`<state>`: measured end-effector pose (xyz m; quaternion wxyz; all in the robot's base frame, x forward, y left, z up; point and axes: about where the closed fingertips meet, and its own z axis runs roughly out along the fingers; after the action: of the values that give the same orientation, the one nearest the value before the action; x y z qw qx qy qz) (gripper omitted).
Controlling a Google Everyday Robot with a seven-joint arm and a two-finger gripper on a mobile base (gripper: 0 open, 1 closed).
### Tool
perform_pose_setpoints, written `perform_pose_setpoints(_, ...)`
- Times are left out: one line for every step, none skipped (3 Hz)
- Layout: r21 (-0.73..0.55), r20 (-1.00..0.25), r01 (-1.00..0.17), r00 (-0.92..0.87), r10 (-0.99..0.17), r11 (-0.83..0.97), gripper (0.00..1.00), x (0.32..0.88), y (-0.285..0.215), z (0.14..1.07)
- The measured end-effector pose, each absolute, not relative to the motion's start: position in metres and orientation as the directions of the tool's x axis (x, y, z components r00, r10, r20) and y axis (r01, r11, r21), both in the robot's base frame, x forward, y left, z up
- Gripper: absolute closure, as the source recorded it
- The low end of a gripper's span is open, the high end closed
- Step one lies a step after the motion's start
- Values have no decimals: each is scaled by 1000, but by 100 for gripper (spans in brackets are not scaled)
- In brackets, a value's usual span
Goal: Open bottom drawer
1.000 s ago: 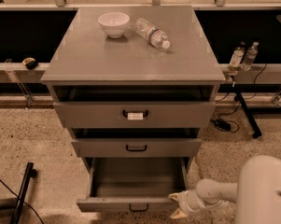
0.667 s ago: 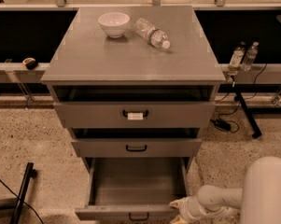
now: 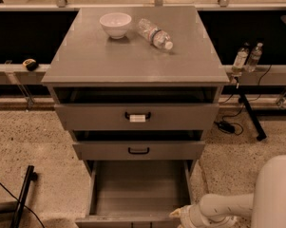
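The bottom drawer of the grey cabinet is pulled far out, its empty inside showing; its front and handle are cut off by the lower edge of the view. Above it sit the mid-sized drawer with a black handle and the top drawer with a white label on its handle. My gripper is at the bottom drawer's front right corner, at the very bottom of the view. The white arm reaches in from the lower right.
A white bowl and a lying plastic bottle rest on the cabinet top. Two small bottles stand on a ledge at the right. A black stand is on the floor at the left, cables at the right.
The bottom drawer has slid further out toward the camera. My gripper has moved out with its front right corner, toward the lower edge of the view.
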<state>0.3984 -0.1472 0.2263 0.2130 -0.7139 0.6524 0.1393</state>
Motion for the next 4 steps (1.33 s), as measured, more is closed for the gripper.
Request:
perform_pose_setpoints(-205, -449, -971, 205, -870, -122, 36, 412, -133, 260)
perform_pose_setpoints(-267, -417, -945, 289, -862, -188, 34, 439, -118, 287)
perform_pose_setpoints(-312, -426, -924, 343, -837, -220, 24, 461, -109, 299)
perform_pose_setpoints(-321, -428, -921, 350, -833, -222, 9, 468, -109, 302)
